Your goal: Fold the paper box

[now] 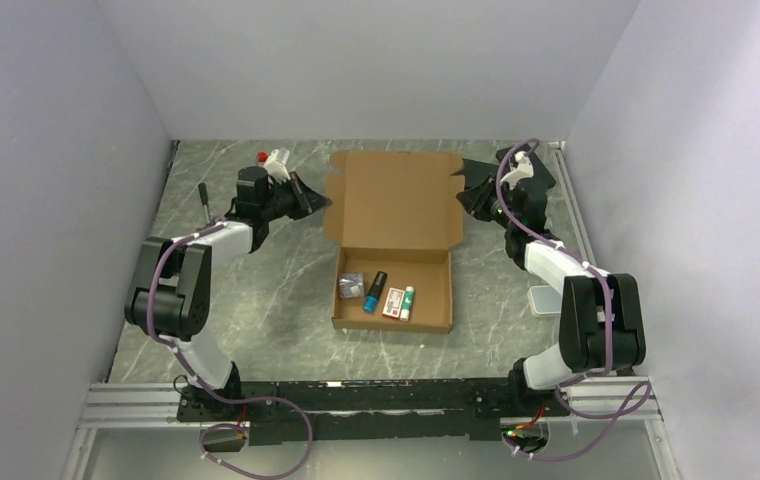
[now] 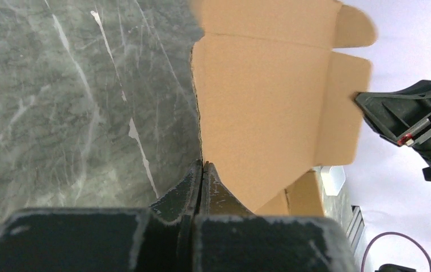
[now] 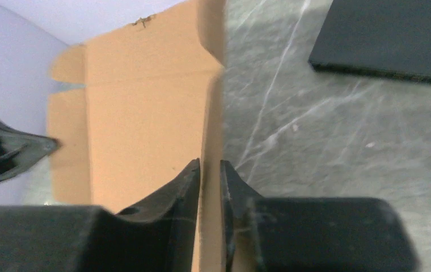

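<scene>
- Right now the paper box (image 1: 396,205) sits mid-table between the two arms. Its tray is on the near side and its lid is swung open toward the far wall, tilted up off the table (image 1: 256,290).
- Your right tool (image 3: 210,165) is clamped on the lid's right edge; its wrist view shows a strip of cardboard running between the two fingers.
- Your left tool (image 2: 202,170) is fully closed with its fingertips together. The lid's left edge runs down to those tips, but no cardboard shows between them, so I can't tell whether it has any real hold.
- Expect the box to be light and likely to slide on the smooth table. The panels should be stiff, but the corrugated board will give readily along its creases.
- Its raw edges and the rounded tuck flaps at the far corners look easy to crush or dog-ear, so pinch gently.
- Take hold on the lid's side edges, partway along and level with each other, rather than on the flaps. Uneven grips would probably twist the lid at the hinge crease.
- Several small items (image 1: 381,295) lie loose in the tray, so dragging or tipping the base could scatter them.
- A black slab (image 3: 383,39) lies on the table to the right of the box, apart from it.
</scene>
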Tool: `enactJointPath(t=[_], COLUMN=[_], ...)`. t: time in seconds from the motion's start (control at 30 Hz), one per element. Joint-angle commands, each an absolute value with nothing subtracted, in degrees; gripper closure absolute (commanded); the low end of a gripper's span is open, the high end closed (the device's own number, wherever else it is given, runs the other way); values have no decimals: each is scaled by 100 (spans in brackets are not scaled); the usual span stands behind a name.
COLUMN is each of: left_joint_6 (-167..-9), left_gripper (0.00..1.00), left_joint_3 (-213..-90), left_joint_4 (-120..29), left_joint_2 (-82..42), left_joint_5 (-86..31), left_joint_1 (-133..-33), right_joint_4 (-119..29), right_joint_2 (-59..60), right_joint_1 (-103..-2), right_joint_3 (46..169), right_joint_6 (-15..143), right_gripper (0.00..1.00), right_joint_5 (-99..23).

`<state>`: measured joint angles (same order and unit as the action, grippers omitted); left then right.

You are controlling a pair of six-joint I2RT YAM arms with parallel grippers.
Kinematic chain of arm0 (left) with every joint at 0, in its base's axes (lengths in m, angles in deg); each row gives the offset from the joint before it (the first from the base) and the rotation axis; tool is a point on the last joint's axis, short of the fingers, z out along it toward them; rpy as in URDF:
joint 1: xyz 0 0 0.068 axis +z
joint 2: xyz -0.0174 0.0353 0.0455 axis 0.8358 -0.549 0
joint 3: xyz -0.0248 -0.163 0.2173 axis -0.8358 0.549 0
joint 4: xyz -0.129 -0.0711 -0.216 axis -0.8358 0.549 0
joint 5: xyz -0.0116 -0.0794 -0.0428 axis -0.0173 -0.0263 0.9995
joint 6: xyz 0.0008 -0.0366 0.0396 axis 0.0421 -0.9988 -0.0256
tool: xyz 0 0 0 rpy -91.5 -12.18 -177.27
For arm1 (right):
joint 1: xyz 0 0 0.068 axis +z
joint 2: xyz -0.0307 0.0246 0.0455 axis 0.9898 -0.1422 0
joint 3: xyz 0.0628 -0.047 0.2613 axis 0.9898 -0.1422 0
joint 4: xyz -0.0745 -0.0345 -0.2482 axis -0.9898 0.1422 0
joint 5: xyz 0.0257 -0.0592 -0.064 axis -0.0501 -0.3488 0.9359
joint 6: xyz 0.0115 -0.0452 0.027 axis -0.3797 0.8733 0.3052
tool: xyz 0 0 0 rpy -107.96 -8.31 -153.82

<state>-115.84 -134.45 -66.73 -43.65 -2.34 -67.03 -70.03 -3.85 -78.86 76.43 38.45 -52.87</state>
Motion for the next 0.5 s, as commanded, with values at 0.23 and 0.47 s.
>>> enactJointPath(t=[0.23, 0.47], left_joint_6=[-10882, -10409], left_gripper=[100, 100], left_joint_3=[-12396, -12024], left_joint_4=[-7796, -7907], left_joint_2=[-3548, -3221], left_joint_5=[-750, -1022], left_joint_1=[-7098, -7312], right_joint_4=[-7247, -6628], right_joint_2=[332, 621], right_joint_1=[-7711, -7711], right_joint_3=[7272, 7348], right_joint_6=[4894, 5401], right_gripper=[93, 76], right_joint_5=[-5930, -6157])
